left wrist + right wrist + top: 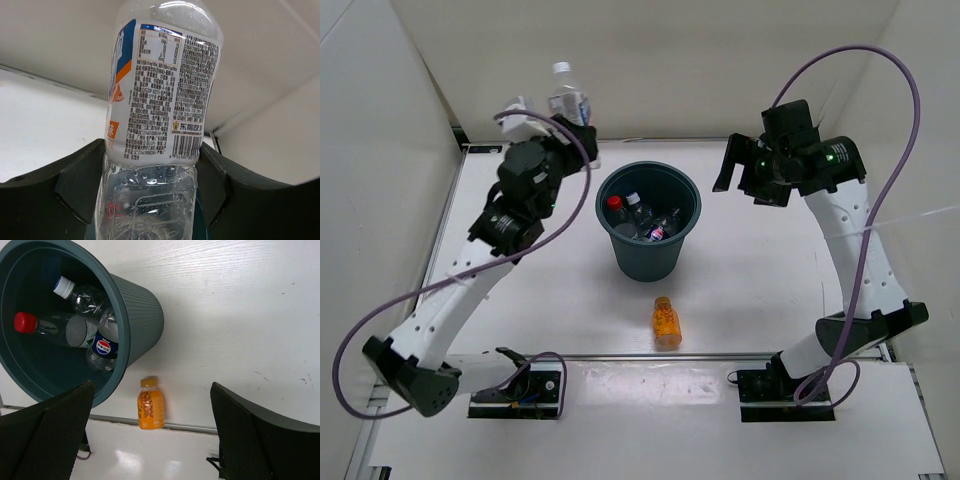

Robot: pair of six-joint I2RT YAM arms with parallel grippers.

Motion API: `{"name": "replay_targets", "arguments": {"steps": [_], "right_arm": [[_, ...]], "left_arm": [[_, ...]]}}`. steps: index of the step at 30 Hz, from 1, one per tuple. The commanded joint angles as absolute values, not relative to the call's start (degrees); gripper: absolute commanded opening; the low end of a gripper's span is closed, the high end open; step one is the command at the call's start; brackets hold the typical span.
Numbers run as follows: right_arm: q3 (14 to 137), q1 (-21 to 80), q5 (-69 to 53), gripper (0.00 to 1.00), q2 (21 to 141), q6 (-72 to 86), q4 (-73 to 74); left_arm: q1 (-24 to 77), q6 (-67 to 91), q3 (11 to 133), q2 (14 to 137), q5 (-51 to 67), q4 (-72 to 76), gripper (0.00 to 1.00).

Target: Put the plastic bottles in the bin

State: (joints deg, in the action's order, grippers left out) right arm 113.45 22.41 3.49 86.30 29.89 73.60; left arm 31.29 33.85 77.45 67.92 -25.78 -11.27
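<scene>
The bin (649, 255) stands mid-table and holds several bottles, among them a red-capped one (615, 203); its rim also shows in the right wrist view (117, 315). My left gripper (566, 125) is raised at the back left, left of the bin, and is shut on a clear bottle (566, 98) with a white, blue and orange label (160, 90). The short orange bottle (666, 322) lies on the table in front of the bin, also seen in the right wrist view (150, 404). My right gripper (738, 165) is open and empty, raised to the right of the bin.
White walls close in the table on the left, back and right. A metal strip (650, 355) runs along the table's front edge just below the orange bottle. Both arm bases sit at the near edge.
</scene>
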Motion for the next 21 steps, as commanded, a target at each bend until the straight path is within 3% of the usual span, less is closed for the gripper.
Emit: {"name": "replay_targets", "arguments": {"steps": [1,10,12,14,15,21], "right_arm": [[113.20,21.54,1.76,1.00,87.10,30.94,72.86],[108.12,18.90,1.76,1.00,84.82,32.08,72.25],[105.49,18.37,1.76,1.00,84.02,32.69,71.63],[101.28,17.84,1.23,1.00,81.83,32.70,70.14],[101.25,17.84,1.23,1.00,80.96,33.57,69.61],[74.47,14.86,-5.79,1.00,64.79,35.24,54.07]], "left_arm": [[36.36,30.59,79.63,74.26,-21.88,-15.03,0.51],[46.66,29.19,80.33,79.10,-21.26,-15.03,0.62],[47.99,28.48,81.64,78.23,-23.45,-15.03,0.72],[48.78,28.48,83.13,76.38,-26.35,-15.03,1.00],[48.78,27.52,83.14,75.59,-26.37,-15.03,1.00],[46.15,21.18,88.51,70.93,-28.75,-15.03,1.00]]}}
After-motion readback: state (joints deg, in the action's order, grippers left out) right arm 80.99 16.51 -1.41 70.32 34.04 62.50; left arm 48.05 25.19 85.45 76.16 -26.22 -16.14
